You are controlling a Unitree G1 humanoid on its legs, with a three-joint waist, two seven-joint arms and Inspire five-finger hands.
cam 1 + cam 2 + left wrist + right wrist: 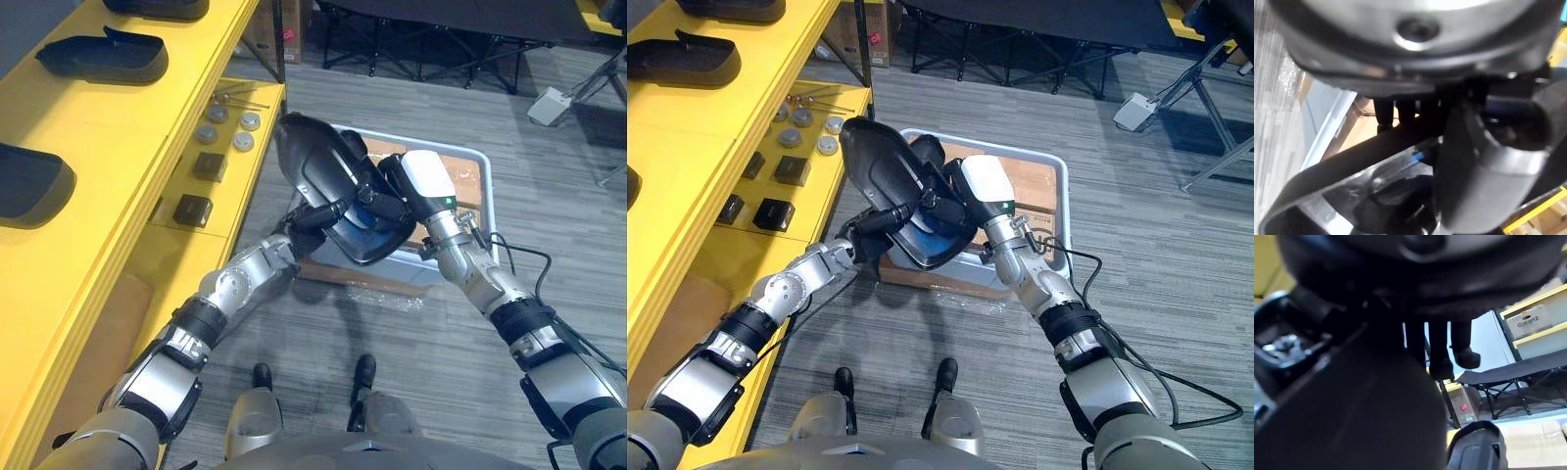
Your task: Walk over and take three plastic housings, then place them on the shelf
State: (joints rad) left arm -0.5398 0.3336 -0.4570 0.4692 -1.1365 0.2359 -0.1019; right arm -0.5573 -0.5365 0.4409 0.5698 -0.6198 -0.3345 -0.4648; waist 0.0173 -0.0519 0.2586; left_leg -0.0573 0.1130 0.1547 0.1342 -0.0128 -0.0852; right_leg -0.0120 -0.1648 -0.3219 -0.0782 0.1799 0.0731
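now, in the left eye view both hands hold one black housing (318, 171) in the air, above the left part of a grey bin (470, 155) that stands on the floor (441, 343). the left hand (315, 215) grips the lower edge of the housing with curled fingers. the right hand (397, 188) is closed on its right side. the floor is made of grey striped planks. along the robot's left runs a yellow shelf (127, 117). three other housings (103, 57) lie on its top level, well apart from each other. on the lower level there are small black boxes (209, 164) and round grey discs (242, 142).

in the right eye view the held housing is tilted, with its upper end leaning toward the shelf. inside the bin lies brown cardboard (1024, 186). behind the bin stand black folding frames (1019, 44), and a white box (1139, 111) lies on the floor at the far right.

in the left wrist view the fingers (1400, 110) of the left hand bend over the dark rim of the housing. past them the pale wall of the bin and the cardboard are visible.

in the right wrist view the fingers (1440, 350) of the right hand hook over the broad dark surface of the housing. far behind them is one of the black folding frames, near a part of the yellow shelf.
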